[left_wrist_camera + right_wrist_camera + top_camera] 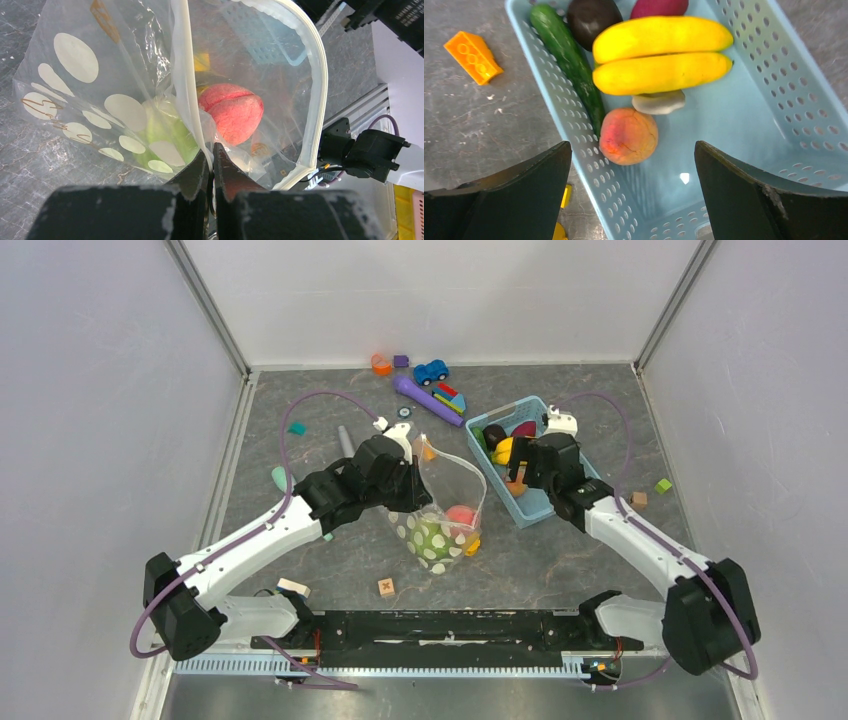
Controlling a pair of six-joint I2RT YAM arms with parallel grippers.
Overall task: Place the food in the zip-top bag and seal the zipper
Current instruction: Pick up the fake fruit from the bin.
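Note:
The clear polka-dot bag stands open mid-table; it holds a green cabbage and a pink-red peach. My left gripper is shut on the bag's whitish zipper strip and holds the mouth up; it also shows in the top view. My right gripper is open and empty above the light blue basket, over its near part. In the basket lie a yellow banana bunch, an orange-pink peach, a green cucumber, a dark piece and a purple-red piece.
Orange block lies left of the basket. Purple stick, blue toy car and small blocks lie at the back. A wooden block sits near the front. Small blocks lie right of the basket.

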